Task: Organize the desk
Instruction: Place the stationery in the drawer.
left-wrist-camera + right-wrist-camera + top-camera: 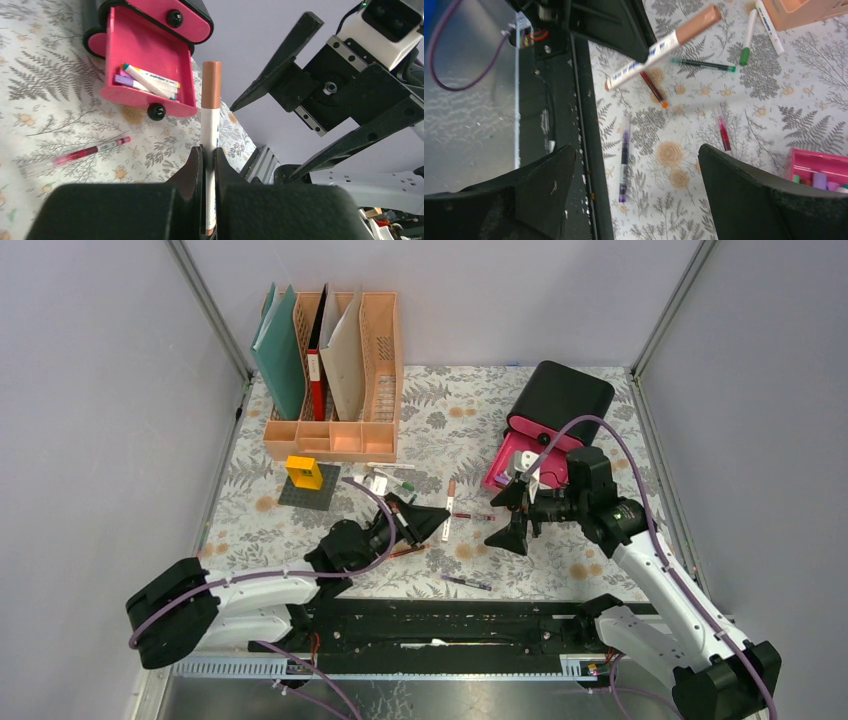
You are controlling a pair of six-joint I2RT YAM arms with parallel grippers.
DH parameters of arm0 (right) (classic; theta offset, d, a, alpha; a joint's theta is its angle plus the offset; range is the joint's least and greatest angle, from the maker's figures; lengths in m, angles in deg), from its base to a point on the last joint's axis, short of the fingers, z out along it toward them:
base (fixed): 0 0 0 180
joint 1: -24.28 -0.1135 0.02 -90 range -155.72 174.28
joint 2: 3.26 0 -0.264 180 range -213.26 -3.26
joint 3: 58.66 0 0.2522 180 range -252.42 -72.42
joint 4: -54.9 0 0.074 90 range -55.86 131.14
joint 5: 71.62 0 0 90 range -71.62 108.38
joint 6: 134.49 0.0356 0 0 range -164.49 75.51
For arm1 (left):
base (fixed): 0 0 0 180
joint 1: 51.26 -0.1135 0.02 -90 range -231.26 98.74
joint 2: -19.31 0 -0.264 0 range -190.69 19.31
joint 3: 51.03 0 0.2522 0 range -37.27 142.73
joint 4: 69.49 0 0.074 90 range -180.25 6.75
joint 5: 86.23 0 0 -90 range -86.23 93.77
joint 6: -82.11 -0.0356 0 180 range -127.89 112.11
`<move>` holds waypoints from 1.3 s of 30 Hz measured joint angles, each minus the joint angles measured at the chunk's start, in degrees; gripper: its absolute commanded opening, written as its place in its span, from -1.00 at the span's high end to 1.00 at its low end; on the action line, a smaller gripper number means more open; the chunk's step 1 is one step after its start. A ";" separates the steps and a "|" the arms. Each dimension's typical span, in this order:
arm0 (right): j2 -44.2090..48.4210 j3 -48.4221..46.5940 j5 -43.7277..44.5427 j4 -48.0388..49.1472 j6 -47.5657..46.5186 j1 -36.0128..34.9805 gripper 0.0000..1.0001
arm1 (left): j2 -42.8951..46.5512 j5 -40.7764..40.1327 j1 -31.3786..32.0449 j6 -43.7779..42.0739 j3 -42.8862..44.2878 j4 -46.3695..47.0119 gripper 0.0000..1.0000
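The desk (450, 425) is a fern-and-flower cloth top strewn with pens. My left gripper (432, 521) is shut on a white marker with a brown cap (449, 506), held above the cloth; in the left wrist view the marker (210, 120) stands up between the fingers (192, 167) and points toward the open pink drawer (145, 50), which holds several markers (150, 82). My right gripper (514, 517) is open and empty, just right of the marker and in front of the drawer (518, 462). In the right wrist view the marker (659, 45) is ahead of the open gripper (636, 150).
Loose on the cloth are a red pen (471, 516), a purple pen (467, 583), an orange-tipped pen (654, 89), a green pen (701, 64) and a green-capped marker (748, 35). A peach file rack (335, 435) stands at the back left, and a yellow block (304, 471) on a grey plate is in front of it. The black drawer box (558, 398) is at the back right.
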 measured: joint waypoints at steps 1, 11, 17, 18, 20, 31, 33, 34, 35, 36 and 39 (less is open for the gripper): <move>-0.22 0.02 -0.61 0.92 1.49 0.02 -0.99 | -1.05 -0.39 0.63 -0.22 0.61 0.81 1.00; -4.57 4.37 -3.82 14.71 18.47 0.11 -0.99 | -12.48 -3.98 4.33 -0.55 6.80 10.03 1.00; -6.45 5.09 -3.78 19.06 24.33 0.11 -0.99 | -16.83 -5.35 5.79 -0.55 9.20 13.49 1.00; -6.47 5.20 -3.76 19.61 25.05 0.11 -0.99 | -17.22 -5.53 6.01 -0.52 9.44 14.03 1.00; -6.49 5.38 -3.78 20.39 26.12 0.11 -0.99 | -17.79 -5.77 6.36 -0.55 9.75 14.82 1.00; -7.72 5.73 -3.91 23.02 28.61 0.11 -0.05 | -19.10 -6.93 7.67 -0.59 10.62 17.66 1.00; -7.78 5.73 -4.09 23.26 28.76 0.11 0.26 | -19.10 -7.15 7.82 -0.83 10.82 17.70 1.00; -7.78 5.73 -4.28 23.28 28.81 0.11 0.40 | -19.10 -7.52 7.82 -1.03 10.82 17.68 1.00; -7.78 5.73 -4.74 23.23 28.98 0.11 0.54 | -19.17 -7.87 7.78 -1.22 10.82 17.62 1.00; -7.78 5.73 -5.11 23.21 29.07 0.09 0.66 | -19.30 -8.15 7.74 -1.42 10.82 17.62 1.00; -8.02 5.73 -5.16 22.43 29.14 0.42 0.98 | -19.43 -8.46 7.87 -1.95 10.82 17.81 0.73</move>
